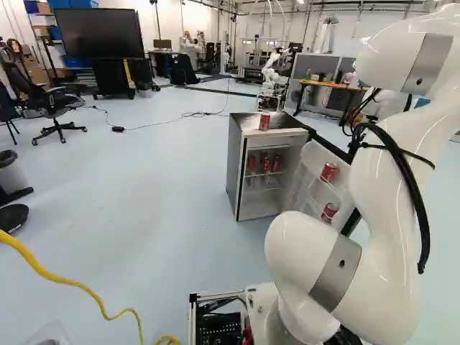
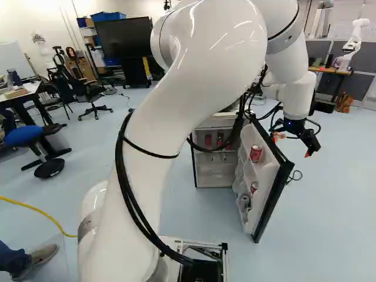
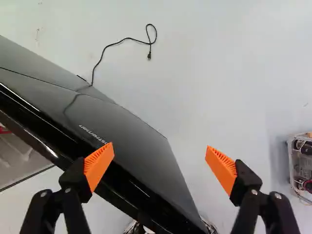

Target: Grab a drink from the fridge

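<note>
Its fingers spread apart, the claw (image 3: 159,146) hangs right of the open fridge door (image 2: 265,176) and should push the door's outer side left to swing it shut.

At the right of the left base view, the arm (image 1: 388,187) looks like smooth, glossy plastic with duller metallic bands (image 1: 336,273). Near centre, the fridge top (image 1: 292,123) shines like metal; the door (image 3: 117,126) is smooth, glossy outside.
</note>
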{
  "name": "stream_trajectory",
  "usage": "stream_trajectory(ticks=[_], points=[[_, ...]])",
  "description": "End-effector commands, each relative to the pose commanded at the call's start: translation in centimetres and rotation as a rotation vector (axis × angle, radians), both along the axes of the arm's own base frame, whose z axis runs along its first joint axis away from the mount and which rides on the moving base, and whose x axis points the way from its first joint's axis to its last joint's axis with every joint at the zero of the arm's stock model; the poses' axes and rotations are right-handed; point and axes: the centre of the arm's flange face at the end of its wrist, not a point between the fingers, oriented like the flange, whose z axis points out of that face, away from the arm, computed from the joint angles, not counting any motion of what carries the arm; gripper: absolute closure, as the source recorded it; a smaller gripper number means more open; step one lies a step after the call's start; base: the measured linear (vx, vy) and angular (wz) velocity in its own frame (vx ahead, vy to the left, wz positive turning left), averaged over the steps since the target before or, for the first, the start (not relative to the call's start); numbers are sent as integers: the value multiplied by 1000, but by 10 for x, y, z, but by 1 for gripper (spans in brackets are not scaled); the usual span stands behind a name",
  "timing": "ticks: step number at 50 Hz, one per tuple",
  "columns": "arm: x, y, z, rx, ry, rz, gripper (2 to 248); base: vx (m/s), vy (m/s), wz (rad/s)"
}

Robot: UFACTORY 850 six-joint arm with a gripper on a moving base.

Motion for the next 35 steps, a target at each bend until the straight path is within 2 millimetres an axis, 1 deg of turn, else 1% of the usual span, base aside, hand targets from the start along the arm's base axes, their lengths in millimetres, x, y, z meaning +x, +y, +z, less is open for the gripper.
stream_trajectory(ticks=[14, 35], points=[[1, 10, 0, 6, 5, 11, 3, 0, 0, 0], [2, 32, 1, 18, 15, 34, 3, 0, 0, 0]])
